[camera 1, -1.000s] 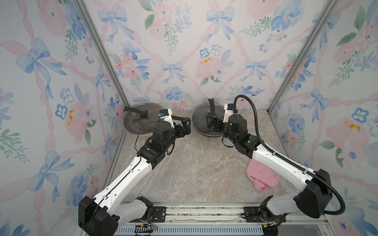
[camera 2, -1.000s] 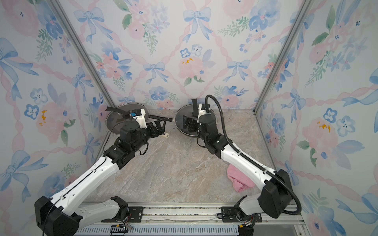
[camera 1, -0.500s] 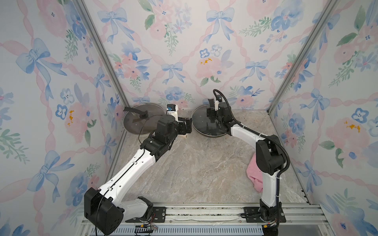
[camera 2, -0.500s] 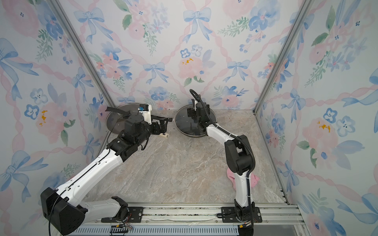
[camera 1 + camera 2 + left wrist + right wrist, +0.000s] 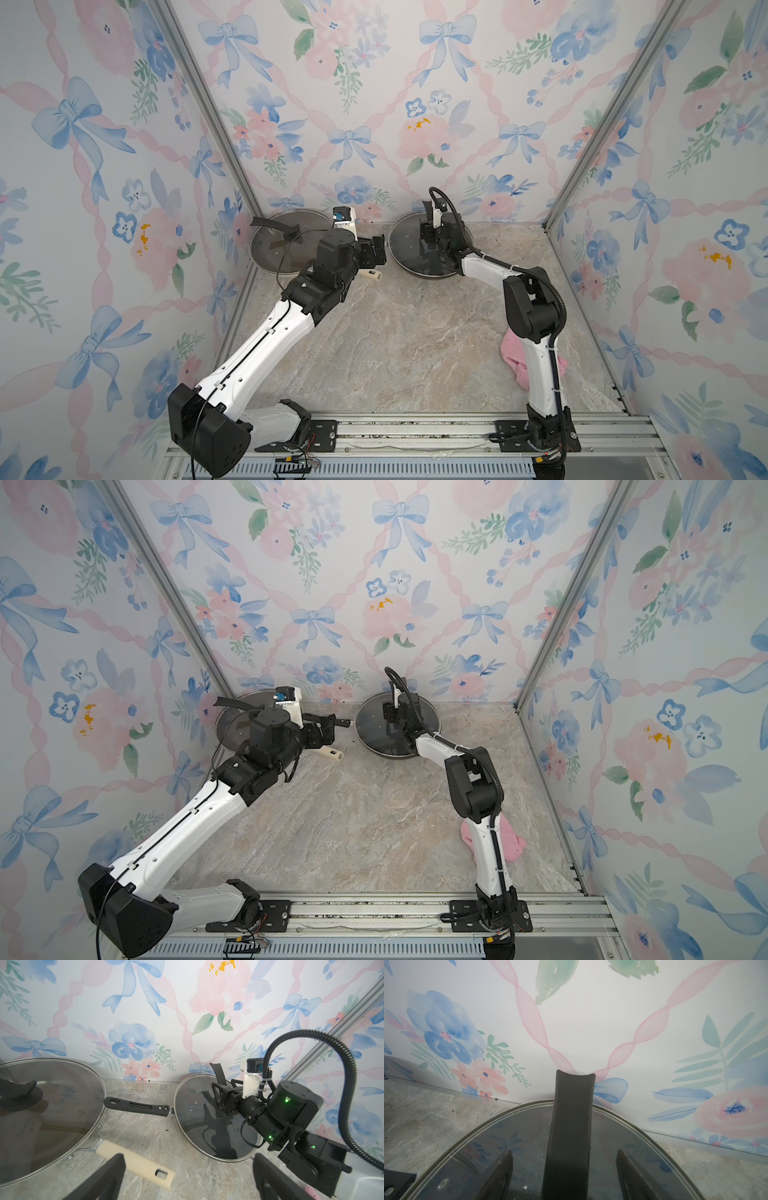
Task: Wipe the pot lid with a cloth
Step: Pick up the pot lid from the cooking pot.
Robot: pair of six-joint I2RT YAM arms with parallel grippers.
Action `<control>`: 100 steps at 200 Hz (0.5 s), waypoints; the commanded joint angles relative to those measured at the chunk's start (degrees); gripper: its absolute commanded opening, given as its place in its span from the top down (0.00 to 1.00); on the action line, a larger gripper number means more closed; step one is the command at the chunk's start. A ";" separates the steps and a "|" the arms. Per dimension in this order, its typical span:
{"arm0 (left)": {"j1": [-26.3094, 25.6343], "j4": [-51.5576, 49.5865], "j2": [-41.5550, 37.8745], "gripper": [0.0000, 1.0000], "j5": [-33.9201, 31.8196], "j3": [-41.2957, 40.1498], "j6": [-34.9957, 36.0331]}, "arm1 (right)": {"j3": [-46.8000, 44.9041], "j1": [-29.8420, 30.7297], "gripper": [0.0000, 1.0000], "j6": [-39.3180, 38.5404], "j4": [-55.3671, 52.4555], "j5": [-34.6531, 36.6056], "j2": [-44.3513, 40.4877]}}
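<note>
The pot lid (image 5: 409,249) (image 5: 374,729) is a round glass lid on a dark pan at the back right. Its black strap handle (image 5: 572,1115) (image 5: 218,1073) stands upright. My right gripper (image 5: 563,1151) (image 5: 428,232) straddles that handle, open, with a gap on each side. My left gripper (image 5: 189,1156) (image 5: 376,253) hovers open and holds nothing, between the two pans. The pink cloth (image 5: 515,357) (image 5: 513,841) lies on the table at the front right, partly hidden behind my right arm.
A second pan with a glass lid (image 5: 286,241) (image 5: 52,1105) sits in the back left corner, its cream handle (image 5: 371,275) (image 5: 135,1165) below my left gripper. The right pan's black handle (image 5: 137,1106) points towards it. Walls close in on three sides.
My right arm has folded its elbow up and pushed the gripper back over the lid, around the handle, with the jaws narrowing. My left gripper has shifted slightly and stays open.
</note>
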 commanded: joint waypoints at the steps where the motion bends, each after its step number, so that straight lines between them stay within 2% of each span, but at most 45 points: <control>1: 0.36 -1.44 0.86 0.02 -1.77 1.63 -2.19 | -0.46 -0.61 0.27 1.03 6.16 -0.23 2.47; 14: 0.36 -1.58 0.84 0.02 -2.09 1.55 -3.04 | -1.09 -0.57 0.35 1.11 9.43 -0.62 3.70; 49: 0.31 -2.68 0.59 0.02 -4.27 2.42 -2.81 | -3.37 -0.30 0.45 0.36 15.55 0.38 5.80; 60: 0.27 -3.11 0.26 0.02 -4.87 2.51 -2.82 | -4.13 0.31 0.51 -1.96 17.10 1.01 6.14; 78: 0.28 -3.23 -0.43 0.02 -6.10 2.27 -3.05 | -4.95 1.58 0.52 -5.62 19.09 3.58 6.36; 100: 0.18 -3.18 -1.27 0.02 -6.56 1.99 -2.94 | -3.95 1.92 0.56 -5.32 18.42 3.36 7.69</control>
